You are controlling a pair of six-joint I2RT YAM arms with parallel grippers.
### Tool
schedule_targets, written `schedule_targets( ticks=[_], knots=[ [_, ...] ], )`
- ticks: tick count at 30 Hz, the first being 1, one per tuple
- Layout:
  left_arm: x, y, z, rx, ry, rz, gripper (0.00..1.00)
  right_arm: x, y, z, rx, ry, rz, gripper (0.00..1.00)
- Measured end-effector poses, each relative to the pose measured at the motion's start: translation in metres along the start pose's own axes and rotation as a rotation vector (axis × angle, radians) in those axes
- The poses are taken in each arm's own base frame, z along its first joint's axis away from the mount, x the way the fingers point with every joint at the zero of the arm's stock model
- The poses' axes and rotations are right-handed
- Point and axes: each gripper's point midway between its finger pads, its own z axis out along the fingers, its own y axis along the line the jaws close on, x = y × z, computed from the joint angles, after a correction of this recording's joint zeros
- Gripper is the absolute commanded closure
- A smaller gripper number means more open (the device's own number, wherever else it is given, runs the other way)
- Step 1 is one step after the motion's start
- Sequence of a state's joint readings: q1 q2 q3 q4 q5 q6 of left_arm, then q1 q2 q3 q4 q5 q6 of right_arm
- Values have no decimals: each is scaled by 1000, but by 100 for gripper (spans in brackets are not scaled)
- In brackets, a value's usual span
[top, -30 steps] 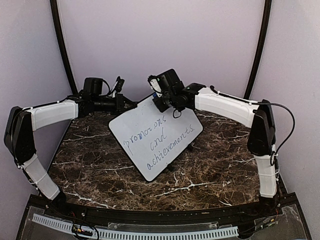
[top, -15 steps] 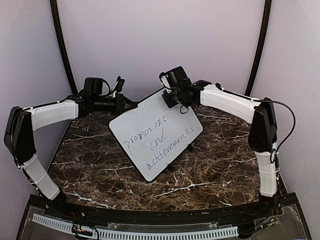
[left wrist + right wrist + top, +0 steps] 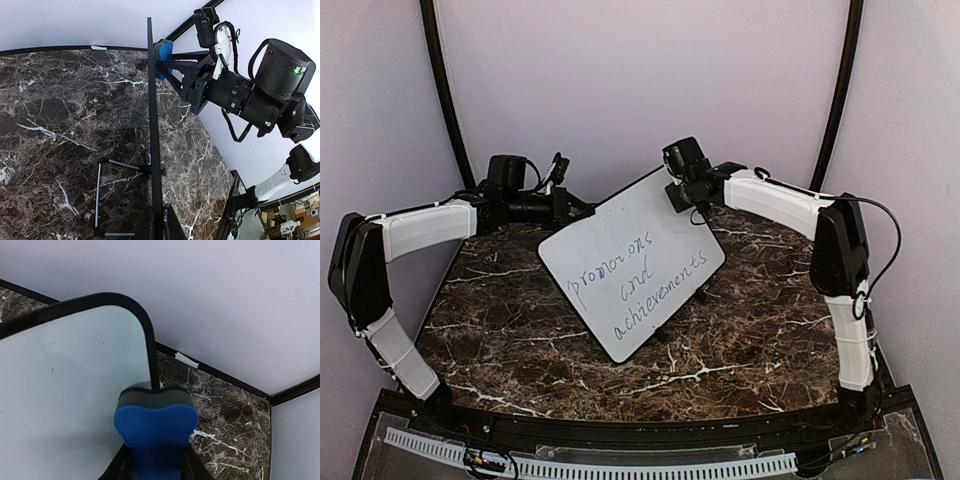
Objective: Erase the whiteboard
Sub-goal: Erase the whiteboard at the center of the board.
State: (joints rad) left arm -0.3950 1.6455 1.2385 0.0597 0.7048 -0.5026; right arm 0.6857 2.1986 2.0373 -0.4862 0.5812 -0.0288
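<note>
The whiteboard stands tilted over the marble table, with blue-grey handwriting across its middle. My left gripper is shut on the board's upper left edge. From the left wrist view the board shows edge-on as a thin black line, running into my left gripper. My right gripper is shut on a blue eraser with a grey felt face. The felt rests against the board's top right corner, where the white surface is blank. The left wrist view also catches the eraser.
A black wire stand sits on the table under the board, and one of its feet pokes out at the right. The back wall and two curved black poles close off the far side.
My right arm has slid the eraser rightward along the board's upper edge, from the upper middle to the top right corner. The left arm and the board have stayed put.
</note>
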Motion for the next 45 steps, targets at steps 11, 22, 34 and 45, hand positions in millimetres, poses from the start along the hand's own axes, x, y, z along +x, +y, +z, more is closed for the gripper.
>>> schedule_targets(
  ticks=[11,22,34,45],
  knots=[
    [0,2,0,-8,-1,-10,100,1,5,2,-10,-15,-42,72],
    [0,2,0,-10,-1,-10,100,-12,82,-61,-134,-108,-157,72],
    [1,0,0,3,5,11,100,-7,163,-131,-361,-168,-201,72],
    [2,-9,0,43,12,38,100,6,224,-184,-528,-192,-237,72]
  ],
)
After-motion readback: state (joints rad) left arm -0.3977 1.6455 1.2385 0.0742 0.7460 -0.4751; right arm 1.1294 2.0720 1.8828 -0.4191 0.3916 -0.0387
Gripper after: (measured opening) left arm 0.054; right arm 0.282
